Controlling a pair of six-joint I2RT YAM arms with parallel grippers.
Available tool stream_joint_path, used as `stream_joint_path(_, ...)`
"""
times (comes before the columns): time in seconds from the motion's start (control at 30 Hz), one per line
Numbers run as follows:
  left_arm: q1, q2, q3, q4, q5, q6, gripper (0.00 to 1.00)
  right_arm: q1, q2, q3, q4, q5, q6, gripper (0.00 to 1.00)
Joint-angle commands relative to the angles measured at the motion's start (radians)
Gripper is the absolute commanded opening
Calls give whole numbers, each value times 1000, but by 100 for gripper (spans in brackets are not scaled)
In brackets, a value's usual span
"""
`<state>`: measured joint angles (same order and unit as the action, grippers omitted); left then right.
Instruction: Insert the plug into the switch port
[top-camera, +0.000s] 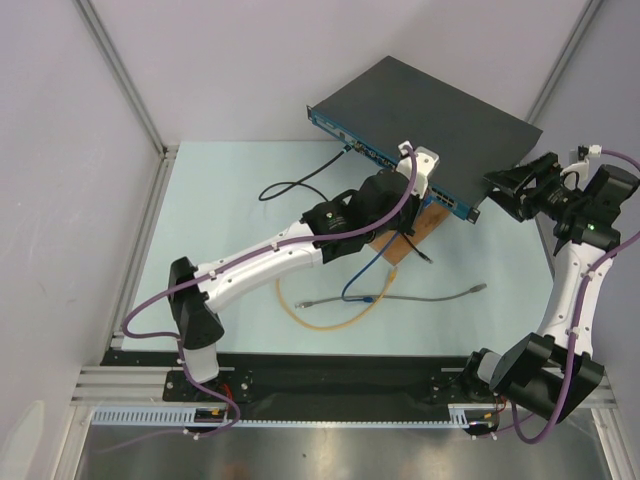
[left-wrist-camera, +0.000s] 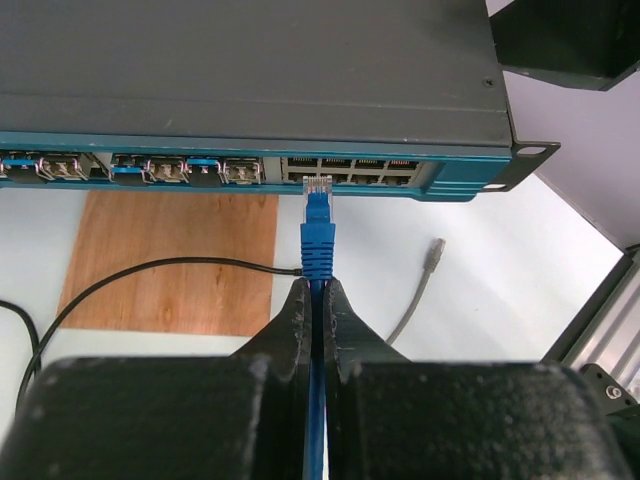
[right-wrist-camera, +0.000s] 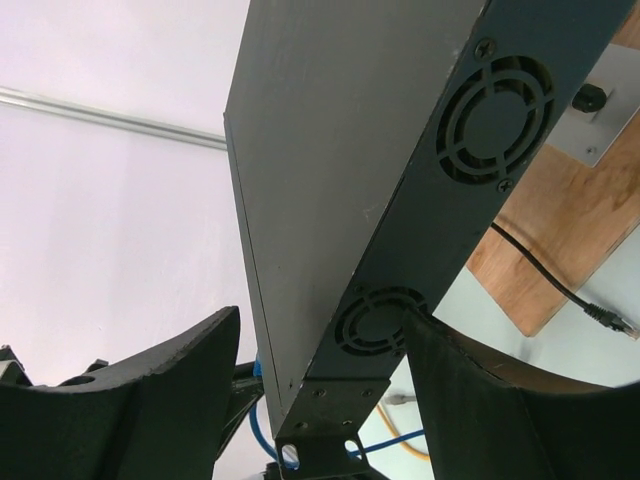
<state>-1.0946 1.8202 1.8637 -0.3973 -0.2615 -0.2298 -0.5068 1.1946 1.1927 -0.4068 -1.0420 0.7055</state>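
Observation:
The switch (top-camera: 430, 120) is a flat dark grey box with a teal front face, raised well above the back of the table. In the left wrist view my left gripper (left-wrist-camera: 317, 283) is shut on a blue cable just behind its blue plug (left-wrist-camera: 317, 200). The plug's clear tip is at the row of sockets (left-wrist-camera: 345, 170) near the right end of the switch's front face (left-wrist-camera: 460, 178); I cannot tell if it is in. My right gripper (right-wrist-camera: 321, 314) is open, its fingers (right-wrist-camera: 480, 390) on either side of the switch's right front corner (right-wrist-camera: 400, 250). It shows at that corner in the top view (top-camera: 503, 190).
A brown wooden board (left-wrist-camera: 175, 260) lies under the switch's front, with a black cable (left-wrist-camera: 150, 268) across it. A grey cable's plug (left-wrist-camera: 433, 255) lies on the table to the right. Yellow (top-camera: 320, 320), blue (top-camera: 365, 285) and grey (top-camera: 430, 297) cables lie mid-table.

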Motion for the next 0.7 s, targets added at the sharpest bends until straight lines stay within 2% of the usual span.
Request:
stream_joint_path(0.0,-4,7,49,37,21,-29,0,36,5,-12,80,16,31,72)
stream_joint_path(0.53,-59,42,74,28,19,-28,0,47,-3,-24,92,23,60,60)
stream_joint_path(0.67,-57,51,86,29,16,-26,0,48,-6,-25,85,22,52,54)
